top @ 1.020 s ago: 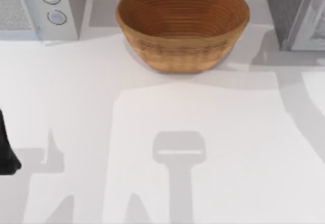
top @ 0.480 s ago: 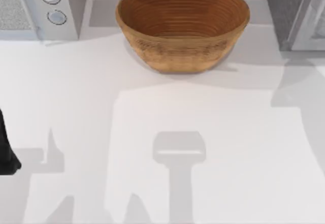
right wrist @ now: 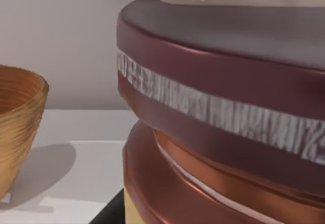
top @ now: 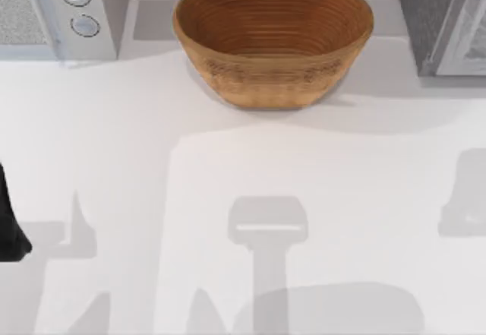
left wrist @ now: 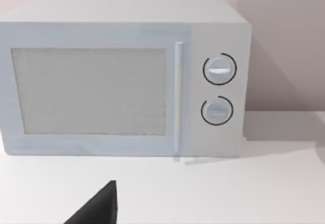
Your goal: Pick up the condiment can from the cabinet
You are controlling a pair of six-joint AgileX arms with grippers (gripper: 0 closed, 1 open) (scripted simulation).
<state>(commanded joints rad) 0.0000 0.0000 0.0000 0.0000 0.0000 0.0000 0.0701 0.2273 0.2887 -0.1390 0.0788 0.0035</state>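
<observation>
Where the can is: can [right wrist: 228, 107] sits very close before the right wrist camera, to the right of the basket [right wrist: 15, 132] and apart from it.
Can look: dark maroon lid with a pale patterned band, coppery rim beneath, a strip of tan side at the base.
Right tool: cannot tell whether it is wide, narrow or holding the can.
Basket from above: brown woven oval, upright on the white tabletop [top: 228, 160], at the back edge.
Microwave [top: 61, 8]: left of the basket, door and two dials facing forward.
Cabinet [top: 440, 16]: grey, right of the basket.
Left arm [top: 9, 221]: parked at the tabletop's left edge, well left of the basket and nearer the front.
Left tool [left wrist: 99, 206]: one dark tip visible, facing the microwave; cannot tell its opening.
</observation>
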